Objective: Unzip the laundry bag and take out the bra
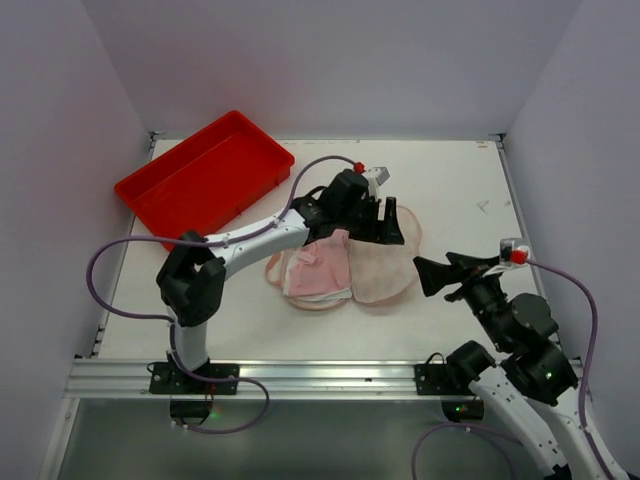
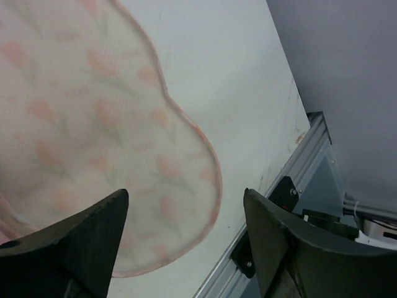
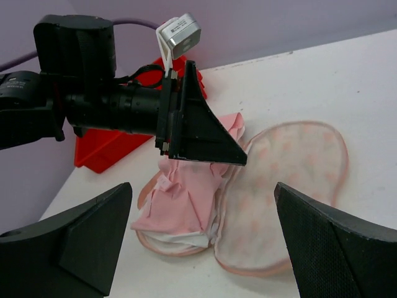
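Left hand (image 1: 385, 225) overhangs open laundry bag (image 1: 380, 272); red tray (image 1: 205, 175) beyond.

A white tabletop (image 1: 460, 200) sits inside a plain booth with pale lilac-grey walls: a back wall (image 1: 330, 60), a left wall (image 1: 50, 200) and a right wall (image 1: 590, 130). The light is soft and even. A silver aluminium rail (image 1: 320, 377) runs along the near edge. A red plastic tray (image 1: 205, 175) lies angled at the far left corner. Small dark scuffs (image 1: 483, 207) mark the right side.
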You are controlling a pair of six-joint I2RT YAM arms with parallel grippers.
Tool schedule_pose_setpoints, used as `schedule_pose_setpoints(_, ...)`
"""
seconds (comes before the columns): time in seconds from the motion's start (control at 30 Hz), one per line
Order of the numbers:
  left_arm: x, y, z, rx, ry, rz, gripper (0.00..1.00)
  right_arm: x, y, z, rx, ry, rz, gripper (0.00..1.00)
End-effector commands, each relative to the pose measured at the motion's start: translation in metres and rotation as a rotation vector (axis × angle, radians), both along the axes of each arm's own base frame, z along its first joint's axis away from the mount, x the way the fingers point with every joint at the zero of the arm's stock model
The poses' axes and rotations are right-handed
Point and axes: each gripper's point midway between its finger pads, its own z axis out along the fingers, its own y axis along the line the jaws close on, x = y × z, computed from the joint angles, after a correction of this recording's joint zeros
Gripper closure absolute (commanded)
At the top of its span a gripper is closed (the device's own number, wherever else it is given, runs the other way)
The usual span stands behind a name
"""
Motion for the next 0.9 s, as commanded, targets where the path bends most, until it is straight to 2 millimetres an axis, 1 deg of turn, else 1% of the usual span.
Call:
schedule_pose_setpoints(0.0,0.017,0.015,0.05,-0.042,-0.135,0.082,0.19,-0.004,-0.018,0.022,0.016,-0.073,-0.068,0.01)
schedule_pose_setpoints(0.03,0.02,0.023,0.055,-0.033,-0.158,0.114,0.09,-0.004,-0.018,0.023,0.019,-0.08,-0.07,0.01)
schedule_pose_setpoints(0.07,0.026,0.037,0.069,-0.027,-0.203,0.176,0.06,-0.004,-0.017,0.024,0.019,-0.083,-0.067,0.01)
schedule_pose_setpoints(0.1,0.029,0.05,0.061,0.004,-0.197,0.209,0.04,-0.004,-0.015,0.025,0.023,-0.09,-0.055,0.01)
schedule_pose_setpoints(0.13,0.031,0.06,0.061,0.014,-0.196,0.236,0.04,-0.001,-0.012,0.023,0.013,-0.08,-0.047,0.01)
schedule_pose_setpoints(0.17,0.034,0.074,0.067,0.019,-0.206,0.28,0.04,0.001,-0.008,0.021,0.007,-0.071,-0.033,0.01)
schedule_pose_setpoints(0.2,0.037,0.093,0.05,0.067,-0.169,0.321,0.04,0.001,-0.002,0.018,0.005,-0.059,-0.008,0.01)
schedule_pose_setpoints(0.23,0.038,0.104,0.044,0.088,-0.155,0.339,0.04,0.006,0.004,0.012,-0.01,-0.03,0.005,0.01)
schedule_pose_setpoints(0.27,0.032,0.118,0.029,0.124,-0.125,0.352,0.05,0.008,0.008,0.008,-0.017,-0.015,0.022,0.01)
schedule_pose_setpoints(0.3,0.037,0.133,0.021,0.138,-0.105,0.381,0.09,0.007,0.017,0.006,-0.019,-0.004,0.066,0.01)
schedule_pose_setpoints(0.33,0.035,0.141,0.013,0.148,-0.083,0.39,0.11,0.009,0.023,0.003,-0.023,0.007,0.088,0.01)
schedule_pose_setpoints(0.37,0.026,0.151,0.0,0.148,-0.05,0.38,0.13,0.012,0.03,-0.004,-0.036,0.033,0.112,0.01)
schedule_pose_setpoints(0.4,0.028,0.16,-0.006,0.141,-0.033,0.397,0.16,0.015,0.037,-0.008,-0.032,0.037,0.137,0.01)
schedule_pose_setpoints(0.47,0.019,0.173,-0.021,0.148,-0.011,0.41,0.2,0.018,0.051,-0.022,-0.048,0.089,0.193,0.01)
schedule_pose_setpoints(0.5,0.02,0.18,-0.026,0.153,-0.001,0.424,0.23,0.019,0.055,-0.026,-0.051,0.104,0.207,0.01)
schedule_pose_setpoints(0.57,0.016,0.188,-0.035,0.168,0.017,0.433,0.24,0.022,0.063,-0.034,-0.06,0.136,0.237,0.01)
schedule_pose_setpoints(0.7,0.018,0.198,-0.041,0.172,0.026,0.45,0.28,0.025,0.068,-0.042,-0.069,0.153,0.255,0.01)
schedule_pose_setpoints(0.8,0.02,0.196,-0.045,0.166,0.038,0.436,0.29,0.026,0.07,-0.046,-0.069,0.16,0.256,0.01)
schedule_pose_setpoints(0.87,0.023,0.19,-0.048,0.155,0.051,0.417,0.3,0.026,0.069,-0.047,-0.067,0.16,0.255,0.01)
